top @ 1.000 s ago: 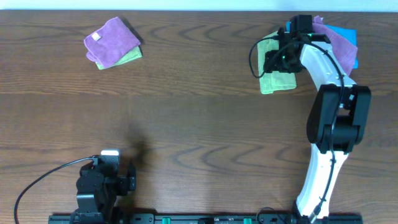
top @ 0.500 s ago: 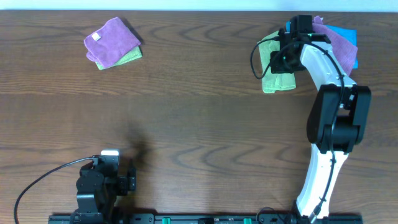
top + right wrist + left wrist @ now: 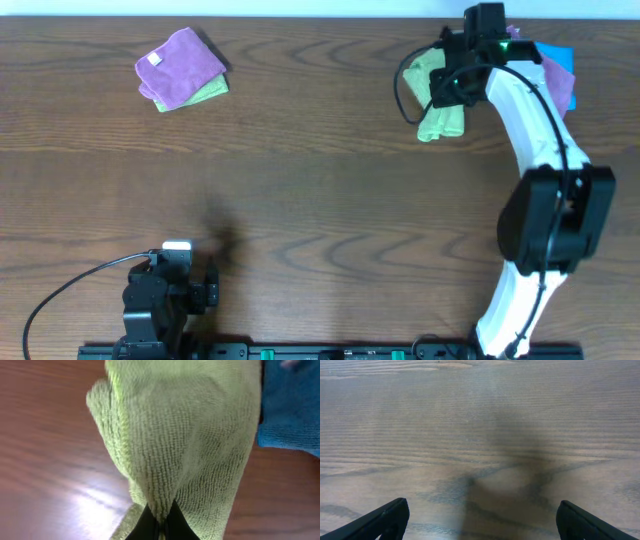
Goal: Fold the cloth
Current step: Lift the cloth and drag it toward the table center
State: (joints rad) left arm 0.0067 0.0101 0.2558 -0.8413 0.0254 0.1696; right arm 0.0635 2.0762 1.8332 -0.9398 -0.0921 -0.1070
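My right fingers (image 3: 176,521) are pressed together on a fold of the lime-green, looped microfibre cloth (image 3: 185,445). The pile closes over the pinch, so only the dark tips show.

From overhead, the green cloth (image 3: 440,100) is bunched into a narrow, crumpled strip just beside the bright blue cloth (image 3: 560,65), on the side toward the middle of the dark wooden desk (image 3: 320,180). In my wrist view its edge runs right up against the blue cloth (image 3: 290,410). I cannot tell whether they touch.

I judge the cloth to be light, limp and a little grippy. It drapes in soft ridges from my pinch and holds no shape of its own. It won't slip out easily, but it will sag, double over and drag on whatever it brushes, the blue cloth included.

A pinch in mid-fold like this one only makes a bundle. For a clean fold I would take it at a corner or along a free edge, where a single layer can be drawn flat across bare desk away from the blue cloth. I cannot see its corners or any tag.

My left fingers (image 3: 387,519) are spread wide with nothing between them, low over bare wood, well apart from the blue cloth.
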